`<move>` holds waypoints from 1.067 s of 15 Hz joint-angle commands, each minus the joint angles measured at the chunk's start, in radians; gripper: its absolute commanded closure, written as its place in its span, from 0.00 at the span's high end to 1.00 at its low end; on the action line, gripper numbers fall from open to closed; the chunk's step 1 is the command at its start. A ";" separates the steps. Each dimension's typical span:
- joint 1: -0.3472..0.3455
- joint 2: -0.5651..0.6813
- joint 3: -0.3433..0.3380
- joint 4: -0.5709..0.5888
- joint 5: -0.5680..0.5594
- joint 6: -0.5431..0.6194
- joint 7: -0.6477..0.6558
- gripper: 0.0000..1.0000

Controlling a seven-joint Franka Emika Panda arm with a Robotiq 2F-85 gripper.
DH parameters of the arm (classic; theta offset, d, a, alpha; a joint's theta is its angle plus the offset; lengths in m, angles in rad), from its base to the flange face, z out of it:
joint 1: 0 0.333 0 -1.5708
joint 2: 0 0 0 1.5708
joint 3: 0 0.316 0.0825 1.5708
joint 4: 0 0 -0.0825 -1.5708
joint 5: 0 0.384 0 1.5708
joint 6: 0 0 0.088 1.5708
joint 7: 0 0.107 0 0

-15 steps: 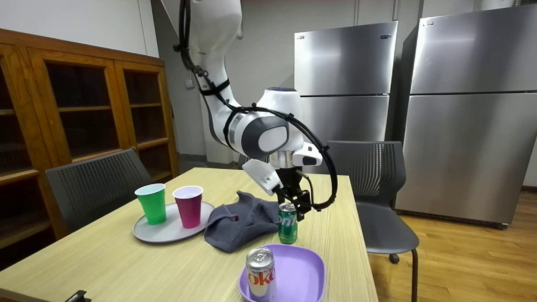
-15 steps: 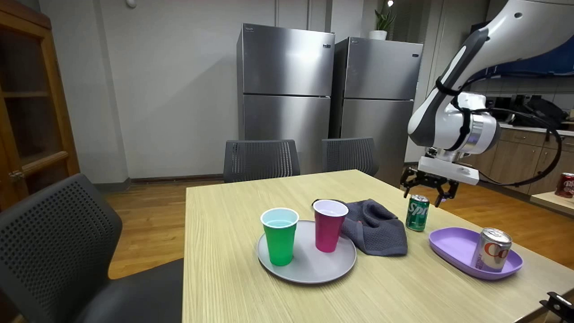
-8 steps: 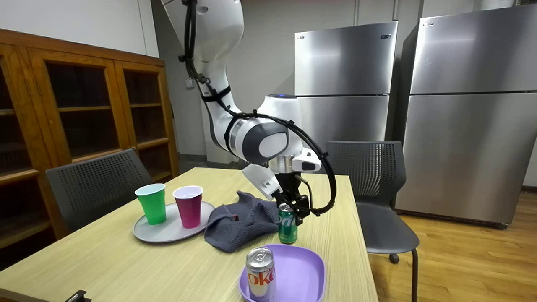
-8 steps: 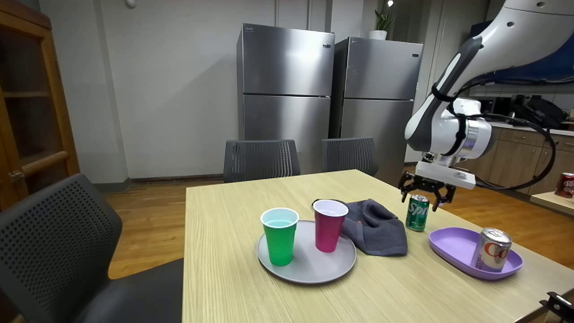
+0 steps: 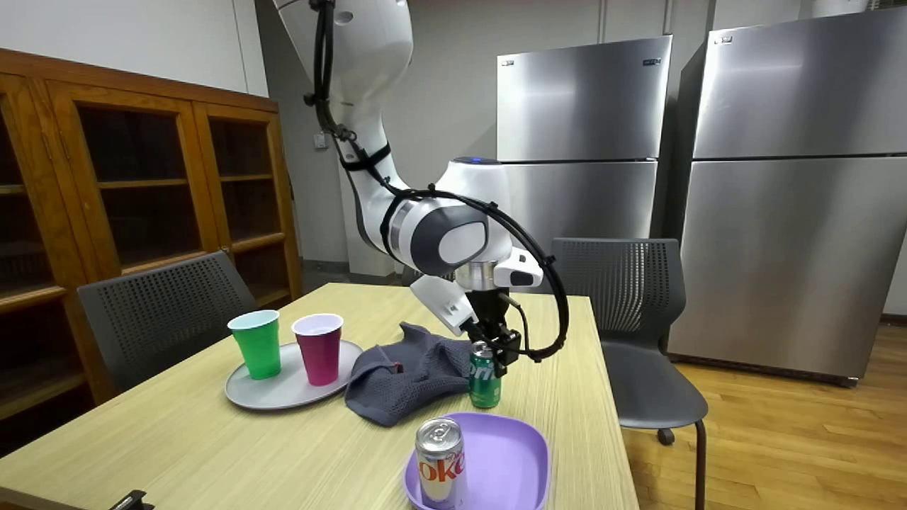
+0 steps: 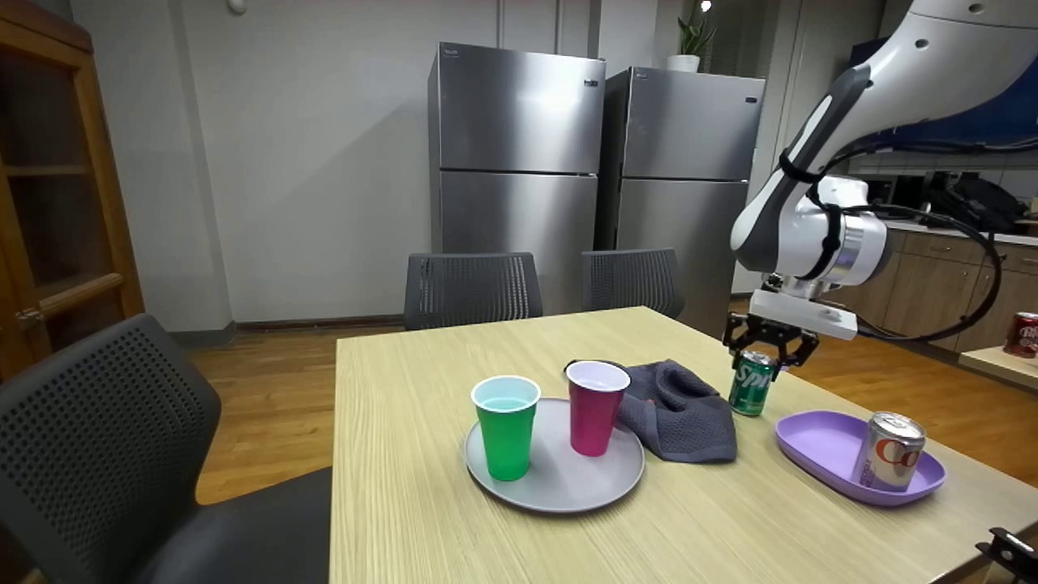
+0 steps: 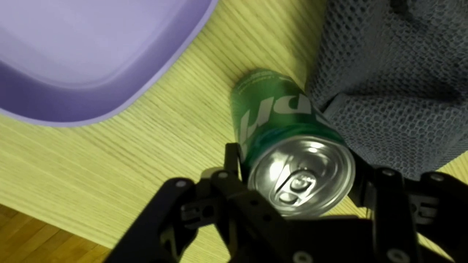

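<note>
1. On the pale wood-grain table [image 6: 405,454], a green, cylindrical metal soda can [image 7: 289,135], upright, taken as landmark. Whether its base sits fully flat cannot be confirmed.
2. Hazards at the soda can: contact is high on a smooth wall, so a weak squeeze or a jerk could let it slide or swing. Excess force would probably dent the thin metal.
3. Around the soda can's upper end, a black, two-fingered pincer [image 7: 297,168]. Jaws stand parted by the soda can's width only, one finger against each side. Finding: it appears to have hold of the soda can and nothing else.
4. Just beside the soda can, a charcoal-grey, waffle-textured fabric cloth [image 7: 395,84]; contact cannot be ruled out. Probable fault: a fingertip catching the weave and dragging it.
5. Near the soda can, roughly opposite the cloth, a lavender, rounded-square plastic tray [image 5: 506,460] bearing a silver, cylindrical metal cola can [image 5: 441,464]. Probable fault: low sideways travel striking the rim and upsetting the cola can.
6. Well apart from the soda can, past the cloth, a grey, round plate [image 6: 559,491] bearing a green plastic cup [image 6: 507,430] and a magenta plastic cup [image 6: 594,405]. A dragged cloth might nudge the plate.
</note>
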 commanded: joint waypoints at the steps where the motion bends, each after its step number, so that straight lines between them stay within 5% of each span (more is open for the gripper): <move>1: -0.024 -0.012 0.025 0.015 0.013 -0.038 -0.018 0.40; 11: -0.085 -0.132 0.048 -0.033 0.039 -0.079 -0.064 0.39; 16: -0.161 -0.220 0.097 -0.068 0.143 -0.157 -0.205 0.39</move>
